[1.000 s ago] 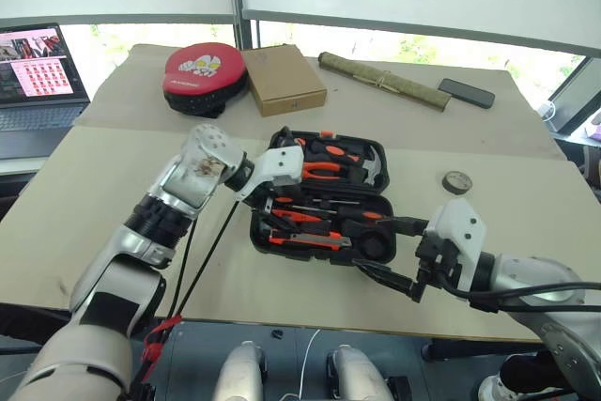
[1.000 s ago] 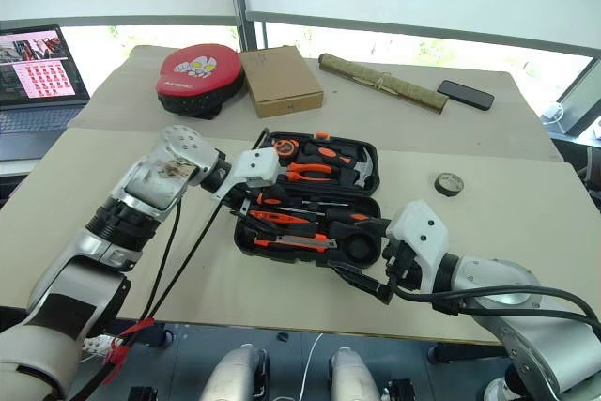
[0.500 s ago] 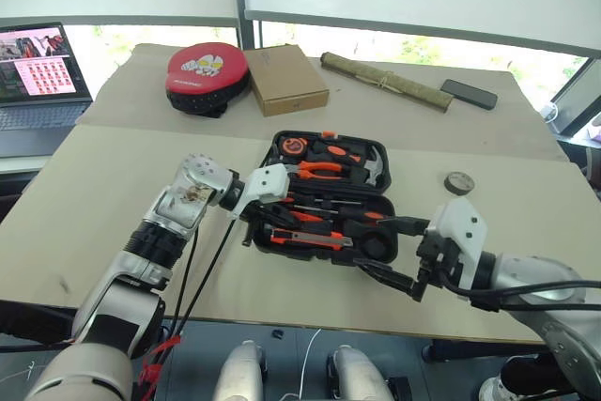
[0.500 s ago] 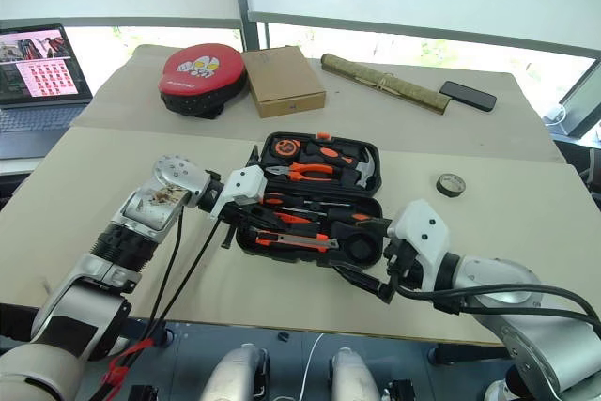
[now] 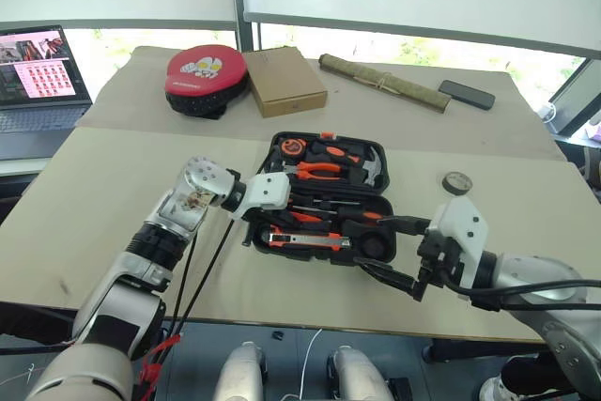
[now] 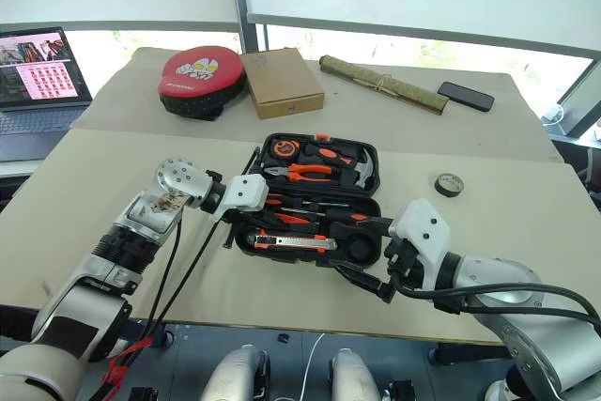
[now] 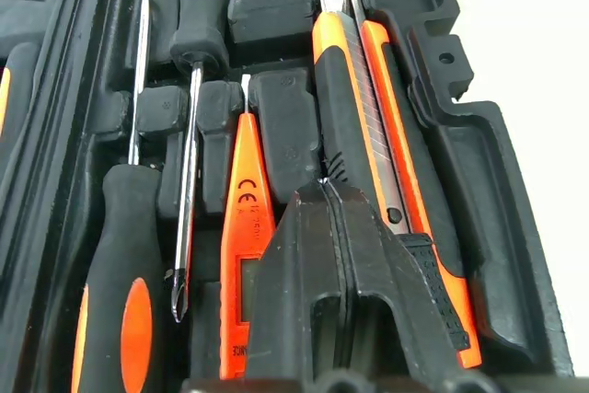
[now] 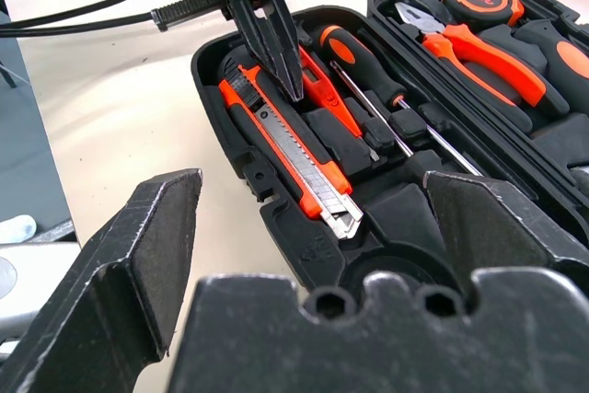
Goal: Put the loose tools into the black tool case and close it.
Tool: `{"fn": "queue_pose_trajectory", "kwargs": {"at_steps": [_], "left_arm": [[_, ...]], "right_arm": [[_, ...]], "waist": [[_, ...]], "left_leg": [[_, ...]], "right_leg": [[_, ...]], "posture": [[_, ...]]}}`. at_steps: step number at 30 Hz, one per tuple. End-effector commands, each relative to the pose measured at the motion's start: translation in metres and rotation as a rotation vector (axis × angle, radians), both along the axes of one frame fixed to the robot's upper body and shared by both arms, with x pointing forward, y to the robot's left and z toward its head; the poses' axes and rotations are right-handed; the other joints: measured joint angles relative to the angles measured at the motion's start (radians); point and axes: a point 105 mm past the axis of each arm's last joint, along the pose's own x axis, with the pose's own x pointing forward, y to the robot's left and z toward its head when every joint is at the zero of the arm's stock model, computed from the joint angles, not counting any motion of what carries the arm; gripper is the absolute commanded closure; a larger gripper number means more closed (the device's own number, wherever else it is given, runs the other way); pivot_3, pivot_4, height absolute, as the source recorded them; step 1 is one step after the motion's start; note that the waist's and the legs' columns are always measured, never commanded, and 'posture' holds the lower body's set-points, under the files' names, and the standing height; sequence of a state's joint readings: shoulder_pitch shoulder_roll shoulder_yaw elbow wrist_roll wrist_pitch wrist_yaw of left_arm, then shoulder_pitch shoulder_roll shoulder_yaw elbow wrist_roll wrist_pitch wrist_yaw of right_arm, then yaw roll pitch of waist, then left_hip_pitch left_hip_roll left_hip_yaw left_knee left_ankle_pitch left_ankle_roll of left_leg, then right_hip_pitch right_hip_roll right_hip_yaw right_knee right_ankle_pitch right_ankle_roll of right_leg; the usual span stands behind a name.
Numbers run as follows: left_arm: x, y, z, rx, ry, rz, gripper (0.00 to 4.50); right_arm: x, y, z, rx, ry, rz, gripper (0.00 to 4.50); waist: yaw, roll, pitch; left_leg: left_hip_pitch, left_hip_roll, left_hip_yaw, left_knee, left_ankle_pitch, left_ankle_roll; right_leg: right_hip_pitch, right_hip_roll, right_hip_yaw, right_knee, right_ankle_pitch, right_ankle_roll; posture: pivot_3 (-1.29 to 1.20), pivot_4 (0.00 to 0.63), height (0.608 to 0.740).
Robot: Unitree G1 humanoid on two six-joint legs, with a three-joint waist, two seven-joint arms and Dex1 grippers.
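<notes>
Black plastic tool case (image 5: 324, 199) lying open mid-table, screwdrivers (image 7: 124, 292), tester pen (image 7: 246, 246) and utility knife (image 7: 368, 126) seated in recesses. Left gripper (image 8: 271, 39) clenched empty, tips over knife. Right gripper (image 5: 399, 255) spread wide beside case. Tape roll (image 5: 456, 182) loose, well apart: light, rigid, probably easiest pinched across the ring.

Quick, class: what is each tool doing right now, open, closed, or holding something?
Left tool: closed, empty, tips over the utility knife in the black tool case.
Right tool: open, empty.
</notes>
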State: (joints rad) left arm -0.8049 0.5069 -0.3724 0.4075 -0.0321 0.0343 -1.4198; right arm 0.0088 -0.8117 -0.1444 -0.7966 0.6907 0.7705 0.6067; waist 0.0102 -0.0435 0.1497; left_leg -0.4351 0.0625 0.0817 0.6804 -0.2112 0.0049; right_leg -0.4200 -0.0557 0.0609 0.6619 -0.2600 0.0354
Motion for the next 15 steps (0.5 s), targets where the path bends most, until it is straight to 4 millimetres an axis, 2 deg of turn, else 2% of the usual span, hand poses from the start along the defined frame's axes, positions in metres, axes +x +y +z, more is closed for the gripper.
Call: {"fn": "queue_pose_trajectory", "kwargs": {"at_steps": [1,4,6,9,15], "left_arm": [[-0.004,-0.008,0.014,-0.087,0.048,-0.010,4.46],[-0.007,-0.013,0.037,-0.180,0.046,-0.046,4.46],[-0.012,-0.014,0.039,-0.178,0.050,-0.072,4.46],[-0.015,-0.014,0.025,-0.116,0.039,-0.084,4.46],[-0.003,-0.015,-0.001,-0.017,-0.021,-0.050,4.46]], "right_arm": [[0.000,0.000,0.010,0.003,-0.040,0.003,0.00],[-0.001,-0.001,0.008,0.002,-0.035,0.000,0.00],[-0.002,-0.001,0.007,0.001,-0.031,-0.001,0.00],[-0.002,-0.001,0.007,0.000,-0.031,0.000,0.00],[-0.002,-0.001,0.008,-0.002,-0.034,0.000,0.00]], "waist": [[0.000,0.000,0.000],[-0.001,0.000,0.000],[-0.001,0.000,0.000],[-0.001,0.000,0.000],[-0.001,0.000,0.000]], "left_leg": [[0.000,0.000,0.000,0.000,0.000,0.000],[-0.002,0.000,0.000,0.000,0.000,0.000],[-0.002,0.000,0.000,0.000,0.000,0.000],[-0.002,0.000,0.000,0.000,0.000,0.000],[-0.002,0.000,0.000,0.000,0.000,0.000]], "right_leg": [[0.000,0.000,0.000,0.000,0.000,0.000],[-0.002,0.000,0.000,0.000,0.000,0.000],[-0.002,0.000,0.000,0.000,0.000,0.000],[-0.002,0.000,0.000,0.000,0.000,0.000],[-0.002,0.000,0.000,0.000,0.000,0.000]], "posture": [[0.00,0.150,0.740],[0.00,0.150,0.740],[0.00,0.150,0.740],[0.00,0.150,0.740],[0.00,0.150,0.740]]}}
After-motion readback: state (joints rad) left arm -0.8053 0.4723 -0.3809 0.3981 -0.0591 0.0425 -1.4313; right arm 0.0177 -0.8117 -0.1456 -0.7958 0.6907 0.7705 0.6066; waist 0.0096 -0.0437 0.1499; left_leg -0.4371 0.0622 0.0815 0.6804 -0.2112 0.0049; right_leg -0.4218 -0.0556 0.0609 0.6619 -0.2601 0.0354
